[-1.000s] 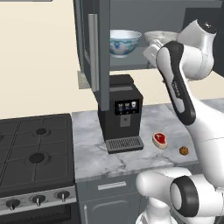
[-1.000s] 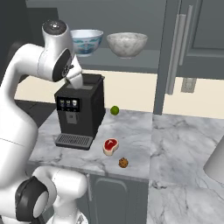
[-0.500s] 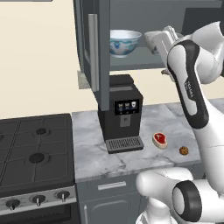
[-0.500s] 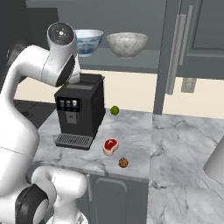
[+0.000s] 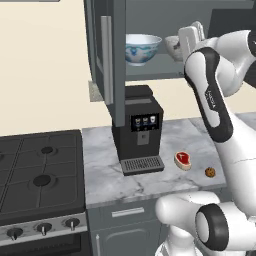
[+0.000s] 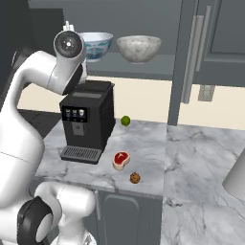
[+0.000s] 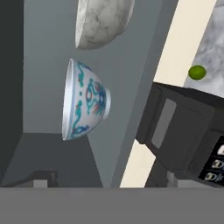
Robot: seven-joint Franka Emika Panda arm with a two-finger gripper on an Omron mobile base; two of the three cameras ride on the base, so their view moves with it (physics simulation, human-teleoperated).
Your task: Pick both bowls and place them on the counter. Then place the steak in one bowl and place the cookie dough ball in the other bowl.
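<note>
left base view | arm raised nearer shelf bowls (image 5: 141, 48) | fingers (image 5: 192, 31) spread wide, empty

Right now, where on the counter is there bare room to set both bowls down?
The counter is bare right of the steak and cookie dough ball, past the cabinet door edge. Another strip lies between the stove and coffee machine. Around the machine, lime and steak it is crowded.

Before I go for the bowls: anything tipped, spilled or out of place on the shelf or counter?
Nothing stands out. The blue-patterned bowl and the marbled bowl sit upright on the cabinet shelf. The steak and the cookie dough ball lie apart on the counter, nothing spilled.
</note>
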